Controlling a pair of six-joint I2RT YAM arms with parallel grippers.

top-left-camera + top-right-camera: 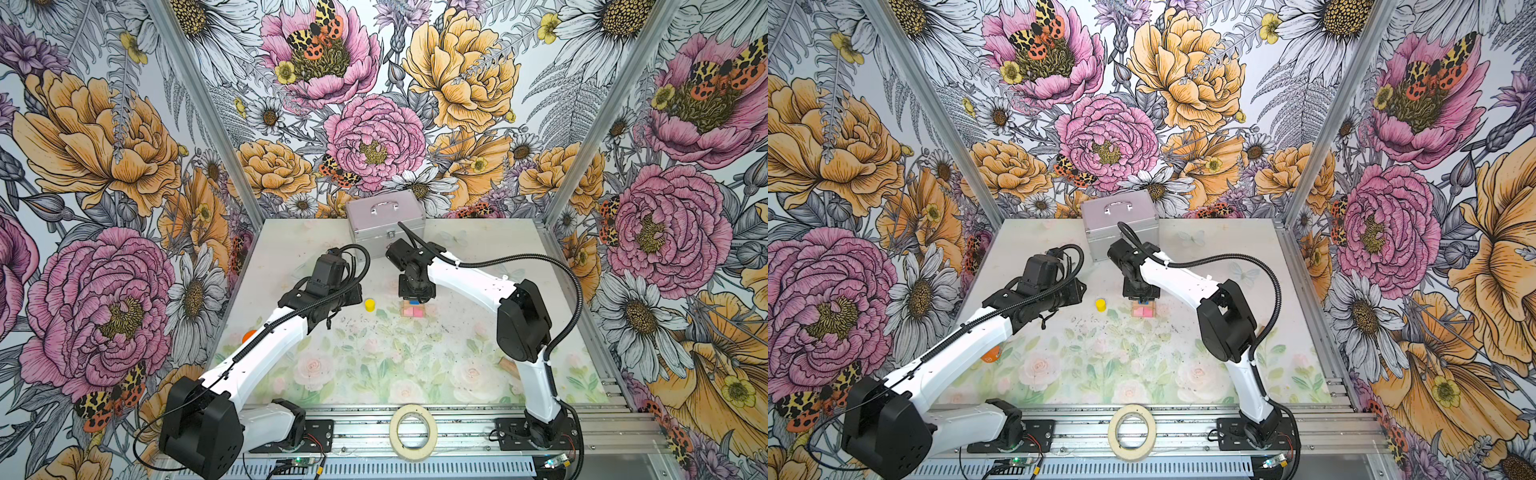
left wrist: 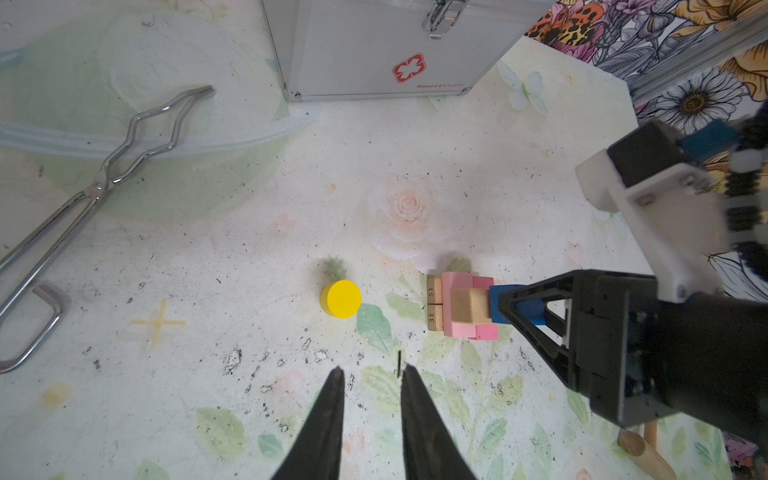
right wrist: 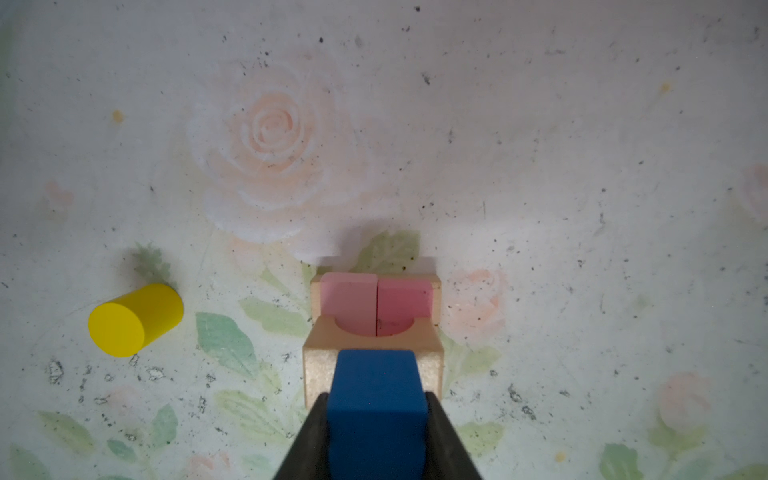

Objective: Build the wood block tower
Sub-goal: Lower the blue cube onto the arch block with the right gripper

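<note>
The wood block tower (image 1: 415,309) is standing just right of centre in both top views, on the floral table (image 1: 374,374). In the wrist views we are counting its layers: tan bricks (image 2: 434,293) at the base, two pink bricks (image 3: 349,297) lying side by side on them, and a tan brick (image 3: 320,361) with an arched notch sitting on top.

Going from the left of the top views, we are seeing an orange object (image 1: 249,336) peeking out from under the left arm at the table's left edge. Next, the left gripper (image 2: 372,370) is hovering left of centre, its jaws standing a narrow gap apart and holding nothing. Just right of it, the yellow cylinder (image 1: 370,305) is standing on end, near the tower but apart from it.

Over the tower, the right gripper (image 2: 517,309) is pointing down and clamping the blue block (image 3: 376,386) between its fingers, right at the top tan brick. Whether the block is resting on that brick we cannot tell. Behind, in the upper centre, the silver case (image 1: 384,224) is sitting closed.
</note>
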